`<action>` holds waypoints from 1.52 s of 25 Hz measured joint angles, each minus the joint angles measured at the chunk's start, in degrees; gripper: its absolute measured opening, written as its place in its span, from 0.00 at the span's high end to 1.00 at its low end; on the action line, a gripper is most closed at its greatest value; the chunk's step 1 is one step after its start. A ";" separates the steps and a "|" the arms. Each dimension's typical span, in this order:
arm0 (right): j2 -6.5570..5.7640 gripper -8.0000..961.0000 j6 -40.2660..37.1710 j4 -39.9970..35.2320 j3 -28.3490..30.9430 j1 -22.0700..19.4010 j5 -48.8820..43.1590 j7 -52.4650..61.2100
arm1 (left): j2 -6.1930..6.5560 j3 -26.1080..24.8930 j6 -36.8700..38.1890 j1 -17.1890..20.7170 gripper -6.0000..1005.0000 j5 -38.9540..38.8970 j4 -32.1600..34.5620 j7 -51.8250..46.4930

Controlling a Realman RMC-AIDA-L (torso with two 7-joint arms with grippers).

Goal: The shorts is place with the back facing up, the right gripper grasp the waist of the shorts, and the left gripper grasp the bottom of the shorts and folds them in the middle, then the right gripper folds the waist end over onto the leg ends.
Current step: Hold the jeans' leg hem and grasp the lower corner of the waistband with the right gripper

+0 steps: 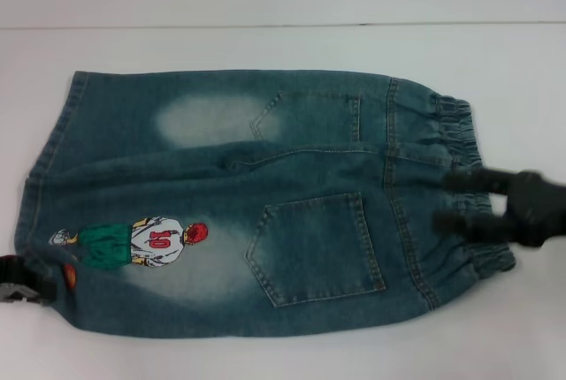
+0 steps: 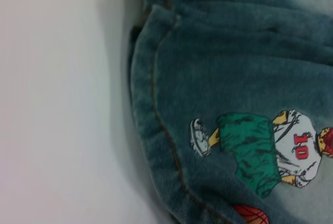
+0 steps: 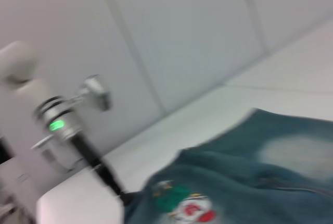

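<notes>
right gripper: fingers spread, in the air above the ruffled waist | shorts: flat, back up, on the white table, spreading leftward from those fingers | left gripper: at the far hem; grip can't be told

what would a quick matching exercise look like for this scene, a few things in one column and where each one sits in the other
Column one:
1. right gripper
2. left gripper
3. cartoon figure print
4. pale faded patch

Column two:
a. above the ruffled elastic waist of the shorts
b. on the leg farther from the robot, beside a back pocket
c. on the nearer leg, close to the hem
d. at the hem corner near the print

Right pairs: 1-a, 2-d, 3-c, 4-b
</notes>
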 joint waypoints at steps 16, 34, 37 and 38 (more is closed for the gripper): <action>-5.21 0.01 -9.05 -16.25 -1.96 8.98 -25.31 24.51 | 0.49 -0.19 -0.73 -1.49 0.93 -4.13 0.47 2.63; -2.80 0.01 -2.38 -15.06 -12.00 15.60 -43.63 28.54 | 0.30 -0.45 -0.85 -1.17 0.93 -7.33 0.57 4.48; -2.18 0.01 -0.79 -14.04 -12.99 16.04 -43.73 28.60 | 0.28 -0.45 -0.84 -1.14 0.93 -7.50 0.57 4.49; -1.90 0.01 -0.36 -13.89 -13.27 16.18 -43.74 28.61 | 0.28 -0.45 -0.84 -1.14 0.93 -7.51 0.57 4.49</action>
